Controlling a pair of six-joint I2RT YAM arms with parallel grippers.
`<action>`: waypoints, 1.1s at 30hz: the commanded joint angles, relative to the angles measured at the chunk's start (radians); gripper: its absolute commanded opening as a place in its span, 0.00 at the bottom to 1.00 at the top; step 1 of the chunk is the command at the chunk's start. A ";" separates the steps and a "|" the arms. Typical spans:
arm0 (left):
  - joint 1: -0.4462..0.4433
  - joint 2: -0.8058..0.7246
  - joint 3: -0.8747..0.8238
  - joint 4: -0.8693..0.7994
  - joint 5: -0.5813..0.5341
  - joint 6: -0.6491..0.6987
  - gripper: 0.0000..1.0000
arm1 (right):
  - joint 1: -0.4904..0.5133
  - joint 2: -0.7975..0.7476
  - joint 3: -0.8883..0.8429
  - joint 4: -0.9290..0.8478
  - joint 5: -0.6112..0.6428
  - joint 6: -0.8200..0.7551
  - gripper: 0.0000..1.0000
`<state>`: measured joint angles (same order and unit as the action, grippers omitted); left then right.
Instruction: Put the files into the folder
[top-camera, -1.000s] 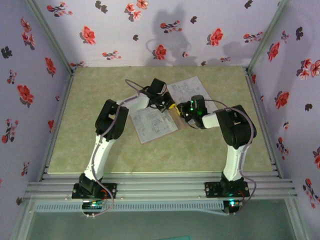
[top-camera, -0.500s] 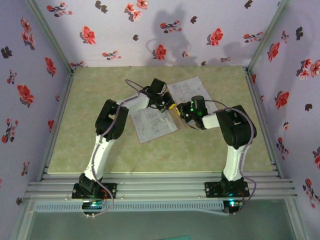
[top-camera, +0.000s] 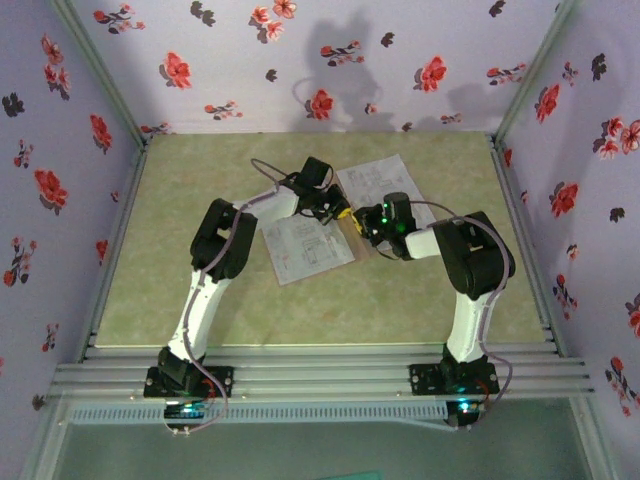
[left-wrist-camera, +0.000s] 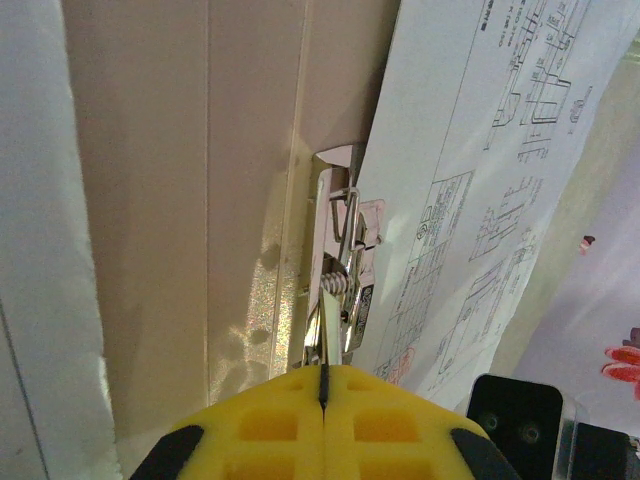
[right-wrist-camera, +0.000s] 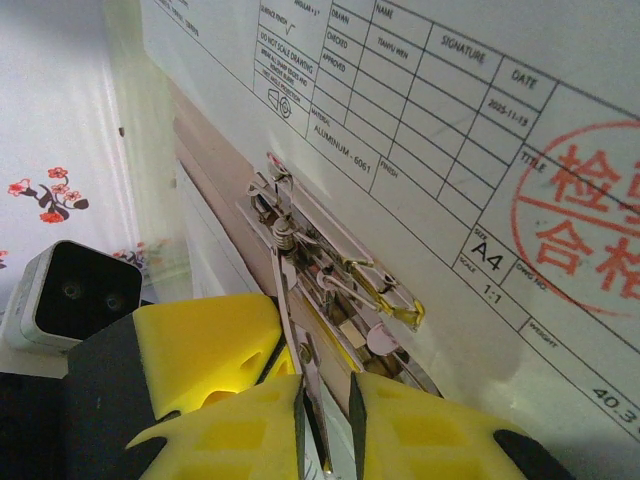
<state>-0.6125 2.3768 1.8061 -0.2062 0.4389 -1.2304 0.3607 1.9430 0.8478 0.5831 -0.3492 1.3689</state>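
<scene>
Jaws of the left gripper (left-wrist-camera: 323, 400) are pressed together at the bottom of the left wrist view, their yellow pads meeting on a thin lever that rises from the metal clip (left-wrist-camera: 345, 250). The right gripper (right-wrist-camera: 325, 420) has its yellow pads almost closed, leaving a narrow slot at the bottom middle of the right wrist view. A flat strip of the same metal clip (right-wrist-camera: 320, 260) sits in that slot.

The folder (left-wrist-camera: 180, 200) takes up the left and middle of the left wrist view as a plain tan surface, with the clip fixed along its inner fold. In the right wrist view the folder (right-wrist-camera: 210, 150) shows as a tan band running from upper left down to the clip.

One printed sheet (left-wrist-camera: 470, 180) lies along the right side of the left wrist view, its edge beside the clip. Across the upper right of the right wrist view the printed sheet (right-wrist-camera: 450, 110) shows a ruled title block and a round red stamp (right-wrist-camera: 590, 220).

From above, the left gripper (top-camera: 338, 212) and right gripper (top-camera: 366, 222) meet close together at the middle of the green table (top-camera: 180, 220). A white sheet (top-camera: 305, 248) lies just below and left of them, and another sheet (top-camera: 385, 178) lies just above and right.
</scene>
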 joint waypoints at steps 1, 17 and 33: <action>-0.012 0.067 -0.002 -0.087 -0.002 0.025 0.03 | 0.013 -0.005 -0.024 -0.082 -0.030 -0.018 0.20; -0.012 0.069 0.005 -0.097 0.001 0.030 0.03 | 0.018 0.005 -0.004 -0.107 -0.041 -0.021 0.11; -0.004 -0.166 -0.058 -0.170 -0.097 0.112 0.29 | -0.012 0.029 -0.054 -0.168 -0.024 -0.075 0.00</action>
<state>-0.6098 2.3333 1.7798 -0.2947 0.3912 -1.1759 0.3546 1.9305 0.8482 0.5793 -0.3729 1.3155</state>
